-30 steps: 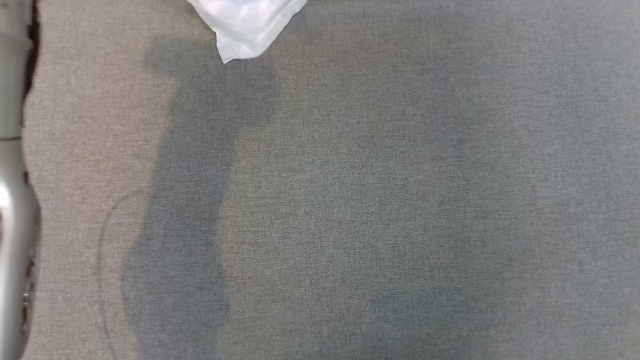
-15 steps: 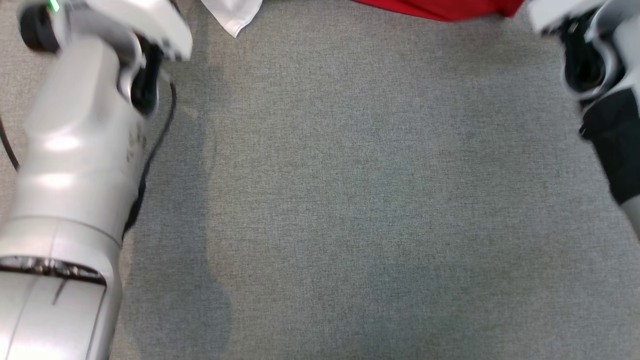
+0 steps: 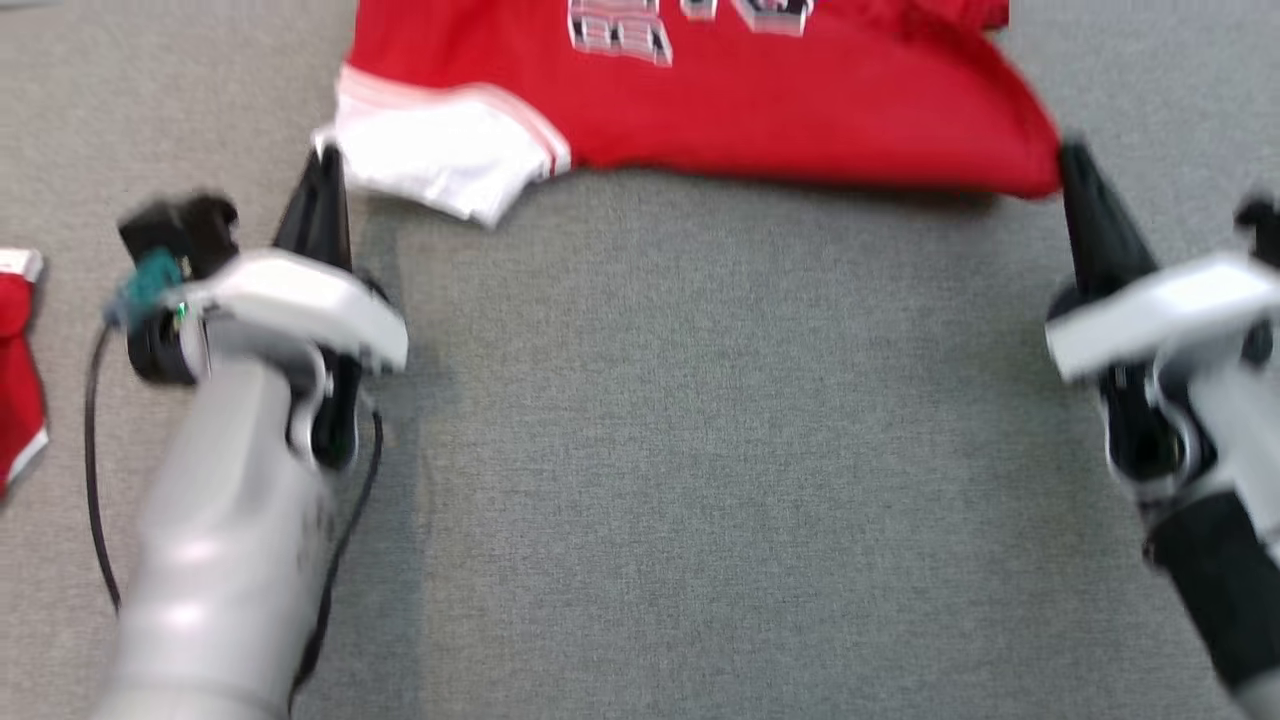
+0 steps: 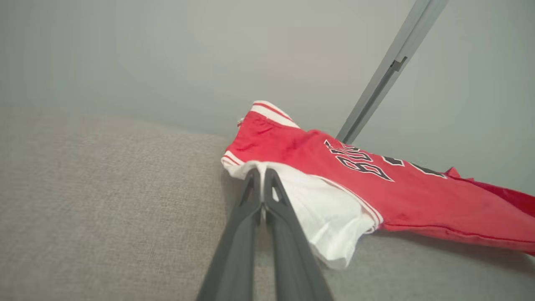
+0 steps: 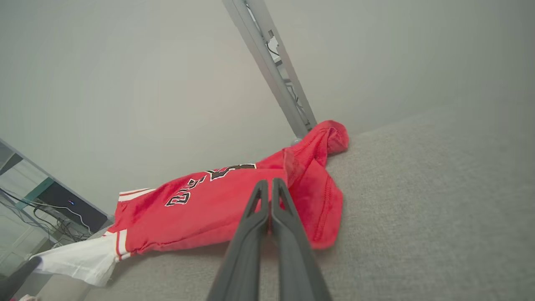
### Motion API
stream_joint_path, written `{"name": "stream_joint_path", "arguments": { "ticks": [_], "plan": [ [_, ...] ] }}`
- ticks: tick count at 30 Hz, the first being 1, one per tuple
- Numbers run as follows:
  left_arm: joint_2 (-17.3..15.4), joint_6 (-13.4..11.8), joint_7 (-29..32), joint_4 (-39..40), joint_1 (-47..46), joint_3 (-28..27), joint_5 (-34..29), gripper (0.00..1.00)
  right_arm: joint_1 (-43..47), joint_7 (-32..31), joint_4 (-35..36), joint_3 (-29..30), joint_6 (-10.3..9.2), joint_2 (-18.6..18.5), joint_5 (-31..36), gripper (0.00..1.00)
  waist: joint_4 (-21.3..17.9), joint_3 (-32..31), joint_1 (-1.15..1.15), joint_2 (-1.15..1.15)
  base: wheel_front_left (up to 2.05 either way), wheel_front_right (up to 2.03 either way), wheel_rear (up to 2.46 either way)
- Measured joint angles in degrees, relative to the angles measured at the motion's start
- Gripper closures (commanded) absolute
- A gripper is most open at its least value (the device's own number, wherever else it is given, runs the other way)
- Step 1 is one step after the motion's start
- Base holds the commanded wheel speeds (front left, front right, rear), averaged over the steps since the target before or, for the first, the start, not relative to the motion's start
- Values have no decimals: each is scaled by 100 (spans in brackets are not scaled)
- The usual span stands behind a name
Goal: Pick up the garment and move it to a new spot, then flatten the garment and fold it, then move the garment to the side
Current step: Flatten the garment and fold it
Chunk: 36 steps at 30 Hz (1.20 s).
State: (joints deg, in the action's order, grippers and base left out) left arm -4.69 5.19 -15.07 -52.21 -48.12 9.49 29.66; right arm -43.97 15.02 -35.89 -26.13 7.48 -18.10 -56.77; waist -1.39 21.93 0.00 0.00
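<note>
The red jersey [image 3: 760, 110] is stretched at the far side. The jaws of the left gripper [image 3: 325, 165] are clamped on its white sleeve [image 3: 440, 165], and those of the right gripper [image 3: 1072, 165] on its red corner. Pulling could slip either thin pinch and crumple it.

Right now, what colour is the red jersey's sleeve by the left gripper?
White sleeve, red-striped at its seam; clearest in left wrist view.

A red, white-edged cloth [image 3: 18, 380] lies on the grey fabric surface [image 3: 700, 450], a metal post [image 4: 384, 79] beyond.
</note>
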Motion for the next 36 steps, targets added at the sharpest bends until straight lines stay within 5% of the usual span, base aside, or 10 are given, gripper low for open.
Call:
{"name": "stream_joint_path", "arguments": {
  "ticks": [5, 9, 20, 26, 36],
  "plan": [
    [46, -279, 0, 1483, 1341, -63, -397, 100, 1329, 9, 829, 454, 0, -40, -107, 100, 10, -309, 0, 0, 0, 0, 0],
    [46, -237, 14, 2602, 2560, -65, -243, 100, 2207, 11, 1382, 664, 0, -32, -109, 100, -6, -515, 0, 0, 0, 0, 0],
    [-352, -910, 1391, 6453, 5445, -168, 60, 100, 3885, 11, 2113, 956, -1, -274, 654, 100, 1, -1110, 0, 0, 0, 0, 0],
    [-772, -1185, 2230, 7742, 6495, -4, -149, 100, 4617, -311, 2395, 1089, 0, -326, 1195, 100, 101, -1508, 0, 0, 0, 0, 0],
    [-1323, -1551, 3455, 8901, 7574, 141, -442, 100, 5913, -1038, 3077, 1987, 0, 82, 1850, 100, 261, -1930, 0, 0, 0, 0, 0]
  ]
}}
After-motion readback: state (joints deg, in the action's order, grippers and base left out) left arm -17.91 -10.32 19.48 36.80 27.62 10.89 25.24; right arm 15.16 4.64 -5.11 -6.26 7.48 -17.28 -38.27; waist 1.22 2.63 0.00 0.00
